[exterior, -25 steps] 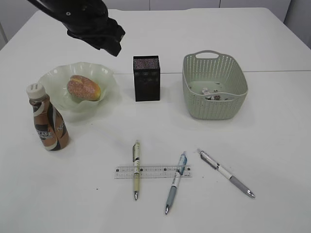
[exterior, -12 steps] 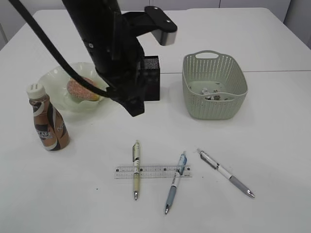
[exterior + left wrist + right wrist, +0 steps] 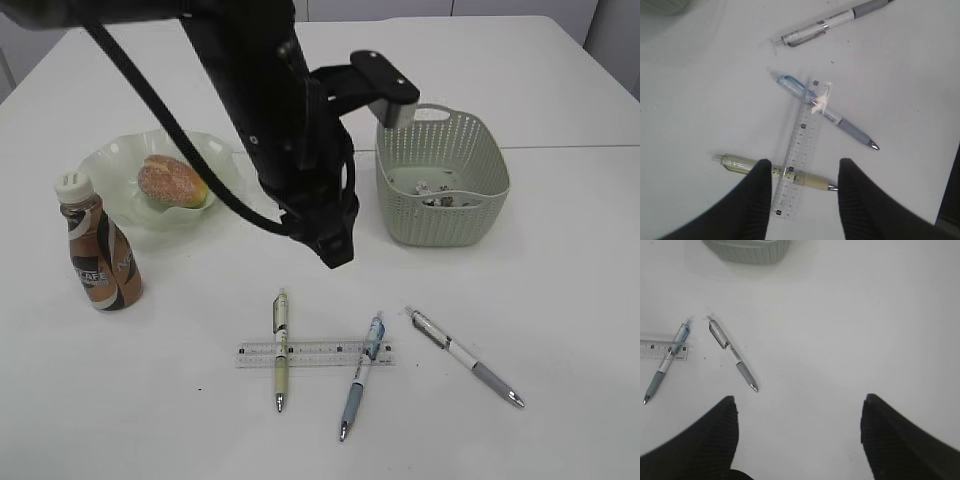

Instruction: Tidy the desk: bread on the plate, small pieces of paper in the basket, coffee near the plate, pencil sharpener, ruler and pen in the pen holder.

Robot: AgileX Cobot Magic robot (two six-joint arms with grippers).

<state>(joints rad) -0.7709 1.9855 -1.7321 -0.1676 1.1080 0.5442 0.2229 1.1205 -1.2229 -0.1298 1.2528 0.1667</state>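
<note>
My left gripper (image 3: 335, 250) hangs open and empty above the table, just behind the pens. In the left wrist view its jaws (image 3: 802, 162) frame a clear ruler (image 3: 805, 135) and the beige pen (image 3: 735, 163) lying across it. A blue pen (image 3: 840, 122) crosses the ruler's other end, and a grey pen (image 3: 825, 30) lies apart. Ruler (image 3: 313, 354), beige pen (image 3: 280, 350), blue pen (image 3: 362, 375) and grey pen (image 3: 465, 357) lie at the table's front. Bread (image 3: 172, 182) sits on the green plate (image 3: 110, 165). The coffee bottle (image 3: 95, 245) stands beside the plate. My right gripper (image 3: 800, 400) is open and empty over bare table. My left arm hides the pen holder. No pencil sharpener shows.
The green basket (image 3: 440, 180) stands at the back right with paper pieces (image 3: 435, 192) in it. The right wrist view shows the basket's edge (image 3: 747, 250), the grey pen (image 3: 732, 355), the blue pen (image 3: 665, 365) and the ruler's end (image 3: 655, 349).
My left arm has swung from the back left, forward and to the right, and lowered toward the pens. It now covers the pen holder. Nothing on the table has moved.
</note>
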